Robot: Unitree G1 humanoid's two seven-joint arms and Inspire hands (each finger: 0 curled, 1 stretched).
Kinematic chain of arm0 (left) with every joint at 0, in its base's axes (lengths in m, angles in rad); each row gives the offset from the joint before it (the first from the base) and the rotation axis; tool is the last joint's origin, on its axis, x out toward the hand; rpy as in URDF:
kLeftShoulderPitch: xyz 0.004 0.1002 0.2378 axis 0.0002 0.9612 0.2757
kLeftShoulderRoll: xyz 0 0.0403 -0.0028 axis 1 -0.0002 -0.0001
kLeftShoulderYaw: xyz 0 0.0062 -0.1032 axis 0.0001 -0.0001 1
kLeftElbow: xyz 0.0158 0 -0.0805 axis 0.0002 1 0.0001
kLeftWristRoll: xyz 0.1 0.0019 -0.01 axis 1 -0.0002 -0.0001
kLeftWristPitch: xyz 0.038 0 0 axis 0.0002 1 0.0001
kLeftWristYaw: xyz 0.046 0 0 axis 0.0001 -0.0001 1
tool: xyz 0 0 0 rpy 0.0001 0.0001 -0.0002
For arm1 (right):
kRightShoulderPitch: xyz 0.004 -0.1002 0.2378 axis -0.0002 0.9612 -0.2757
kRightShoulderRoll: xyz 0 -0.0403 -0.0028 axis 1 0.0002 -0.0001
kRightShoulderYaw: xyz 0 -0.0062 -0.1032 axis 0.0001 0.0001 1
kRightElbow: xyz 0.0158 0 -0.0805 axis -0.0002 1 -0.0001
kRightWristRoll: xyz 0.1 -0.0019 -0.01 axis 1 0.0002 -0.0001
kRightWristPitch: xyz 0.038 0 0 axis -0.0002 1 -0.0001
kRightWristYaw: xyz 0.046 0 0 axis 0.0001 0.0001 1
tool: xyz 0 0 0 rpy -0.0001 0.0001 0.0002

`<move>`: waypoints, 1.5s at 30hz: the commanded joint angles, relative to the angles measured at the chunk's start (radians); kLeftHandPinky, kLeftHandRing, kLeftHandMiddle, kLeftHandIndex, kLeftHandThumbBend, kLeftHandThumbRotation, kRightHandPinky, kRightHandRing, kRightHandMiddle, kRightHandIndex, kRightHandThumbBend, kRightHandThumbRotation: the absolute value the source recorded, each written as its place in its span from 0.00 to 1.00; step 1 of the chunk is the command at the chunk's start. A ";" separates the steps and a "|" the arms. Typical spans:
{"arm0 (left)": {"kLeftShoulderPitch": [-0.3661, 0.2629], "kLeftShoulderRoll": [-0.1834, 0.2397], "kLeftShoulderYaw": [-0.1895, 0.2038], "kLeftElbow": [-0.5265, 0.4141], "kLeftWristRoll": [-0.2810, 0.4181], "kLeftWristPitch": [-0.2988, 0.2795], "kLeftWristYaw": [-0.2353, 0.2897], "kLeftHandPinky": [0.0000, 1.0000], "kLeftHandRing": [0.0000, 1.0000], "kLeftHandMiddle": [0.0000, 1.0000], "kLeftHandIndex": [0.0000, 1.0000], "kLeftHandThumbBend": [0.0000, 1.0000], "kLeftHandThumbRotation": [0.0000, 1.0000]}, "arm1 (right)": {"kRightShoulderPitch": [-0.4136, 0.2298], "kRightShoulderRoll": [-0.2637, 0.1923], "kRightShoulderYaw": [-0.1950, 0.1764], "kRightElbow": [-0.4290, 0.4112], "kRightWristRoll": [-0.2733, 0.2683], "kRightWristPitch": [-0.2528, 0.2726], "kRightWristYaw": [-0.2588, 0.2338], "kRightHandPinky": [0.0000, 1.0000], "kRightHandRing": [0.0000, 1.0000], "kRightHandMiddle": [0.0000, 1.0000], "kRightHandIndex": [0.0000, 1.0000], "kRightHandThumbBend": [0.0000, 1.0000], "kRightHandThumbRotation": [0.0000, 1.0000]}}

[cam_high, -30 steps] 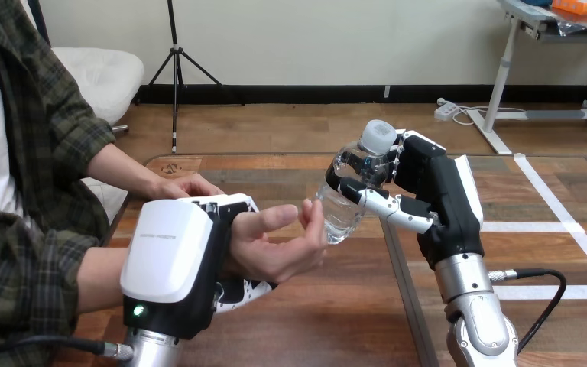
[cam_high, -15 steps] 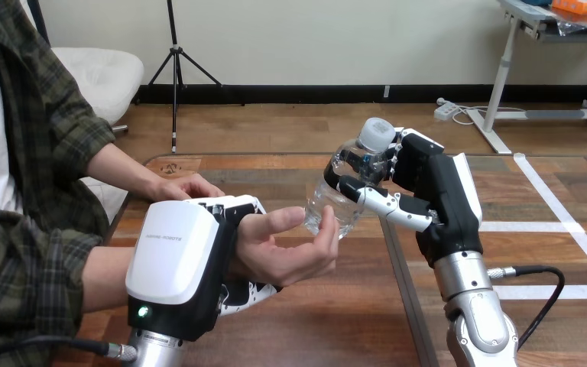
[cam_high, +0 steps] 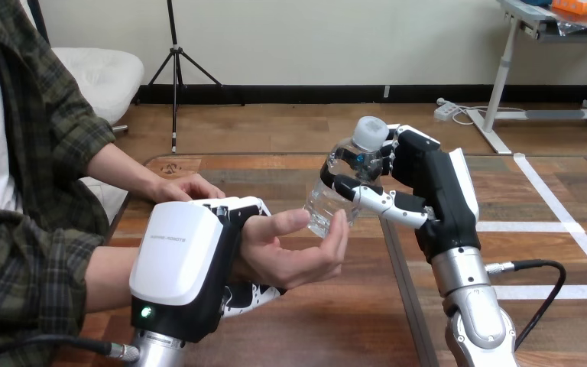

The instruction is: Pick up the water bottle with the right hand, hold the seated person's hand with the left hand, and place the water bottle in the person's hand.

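While gripped aloft, water bottle (cam_high: 327, 205): clear ribbed plastic, crinkled and glinting; tilted, base down toward the view's left, neck up toward the right; held above the table, base behind the person's upturned hand.
Cap (cam_high: 368, 131): pale, round and smooth, at the bottle's upper end.
Right hand (cam_high: 437, 187): black with white shells; fingers and thumb curled round the bottle's upper half, just below the cap.
Person's upturned hand (cam_high: 294, 256): palm up, thumb and fingertips bent up in front of the bottle's base, not yet holding it.
Left hand (cam_high: 179, 260): broad glossy white shell on its back; fingers above and thumb below, wrapped round the person's wrist just behind the upturned palm.
Person's other hand (cam_high: 187, 186): rested on the table near its far left corner, well apart from the bottle.
Table (cam_high: 336, 329): brown wooden planks with visible grain, crossed front to back by a dark seam.
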 commanded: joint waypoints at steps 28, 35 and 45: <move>-0.044 -0.016 -0.038 -0.067 -0.010 -0.056 -0.001 0.30 0.37 0.42 0.44 0.89 0.00 | -0.114 0.018 0.016 -0.091 0.032 -0.085 0.051 0.44 0.43 0.47 0.57 0.71 0.00; -0.043 -0.018 -0.035 -0.066 -0.010 -0.056 -0.003 0.30 0.37 0.43 0.45 0.90 0.00 | -0.084 0.020 0.017 -0.127 0.066 -0.078 0.096 0.40 0.42 0.47 0.56 0.70 0.00; -0.044 -0.021 -0.033 -0.062 -0.008 -0.051 -0.001 0.31 0.38 0.44 0.46 0.90 0.00 | -0.036 0.019 0.018 -0.190 0.076 -0.064 0.119 0.34 0.38 0.45 0.55 0.71 0.00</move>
